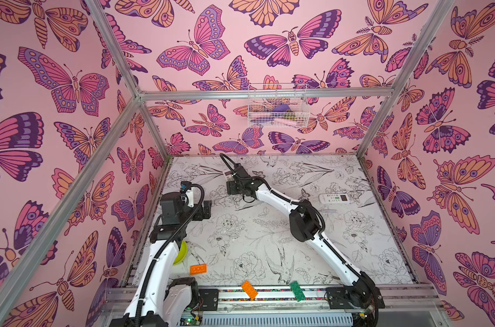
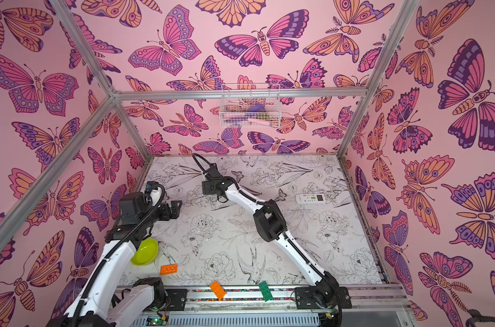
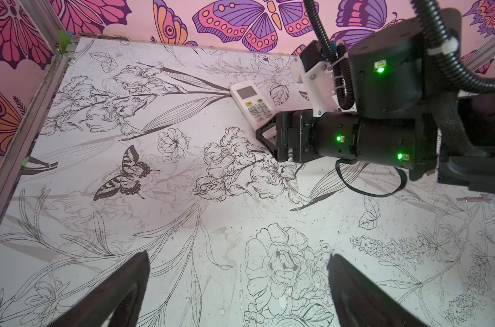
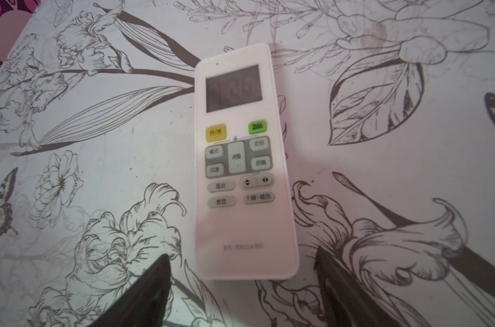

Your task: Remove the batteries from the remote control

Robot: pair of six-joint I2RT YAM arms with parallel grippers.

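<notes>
Top view: right claw (image 1: 232, 187) hangs at 11 o'clock over the counter (image 1: 269, 240); left claw (image 1: 205, 211), wide and empty, at 9 o'clock. Right wrist: jaws apart, flanking the near end of the face-up remote (image 4: 240, 170), long axis straight ahead, so this arm is nearer; batteries hidden, likely inside.
</notes>
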